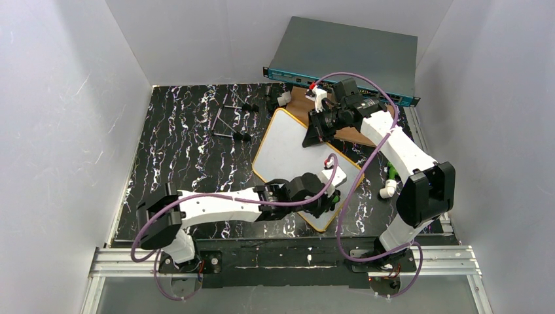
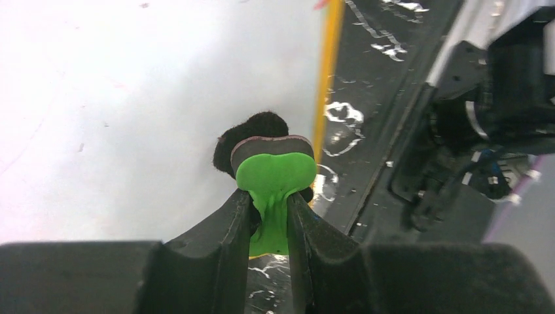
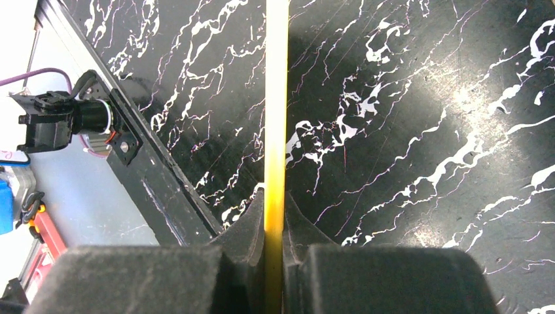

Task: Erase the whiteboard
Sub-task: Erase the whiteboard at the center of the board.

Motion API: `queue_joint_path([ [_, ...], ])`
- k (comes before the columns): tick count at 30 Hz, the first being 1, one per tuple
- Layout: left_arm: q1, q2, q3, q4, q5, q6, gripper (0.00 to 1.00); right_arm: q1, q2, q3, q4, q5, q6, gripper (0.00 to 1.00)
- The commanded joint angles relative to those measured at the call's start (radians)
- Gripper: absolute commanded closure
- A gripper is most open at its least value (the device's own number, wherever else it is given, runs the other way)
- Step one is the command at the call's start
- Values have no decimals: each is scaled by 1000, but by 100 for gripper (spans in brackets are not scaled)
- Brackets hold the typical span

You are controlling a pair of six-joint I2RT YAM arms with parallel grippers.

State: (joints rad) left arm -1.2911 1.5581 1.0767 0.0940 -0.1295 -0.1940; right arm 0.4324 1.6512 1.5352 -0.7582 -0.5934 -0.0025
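Right claw [image 3: 275, 212] pinches the whiteboard's [image 1: 288, 147] thin yellow rim at 1 o'clock, likely the surest hold on this light, stiff, slick panel; left claw [image 2: 269, 206] clamps a green eraser [image 2: 275, 171].

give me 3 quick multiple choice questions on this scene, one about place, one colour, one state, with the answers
1. Where is the eraser?
A on the whiteboard, beside its yellow frame
B in a drawer
C on the floor

2. What colour is the eraser's handle?
A red
B green
C blue

3. What is the right gripper doing?
A wide open, holding nothing
B shut on a cup
C shut on the whiteboard's frame

1 A: its black pad meets the white surface by the frame.
2 B: green shows between the left gripper's fingers.
3 C: the yellow edge runs between its closed fingers.
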Motion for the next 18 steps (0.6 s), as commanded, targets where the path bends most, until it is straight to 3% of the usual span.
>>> queue_joint_path([
  [1,22,61,76,-52,-22,4,100,5,-44,-13,43,-1,-31,99],
  [8,16,125,104,-44,46,-24,100,5,-42,-13,43,-6,-31,99],
  [18,-49,173,119,-141,12,-29,100,5,-39,-11,44,-8,-30,99],
])
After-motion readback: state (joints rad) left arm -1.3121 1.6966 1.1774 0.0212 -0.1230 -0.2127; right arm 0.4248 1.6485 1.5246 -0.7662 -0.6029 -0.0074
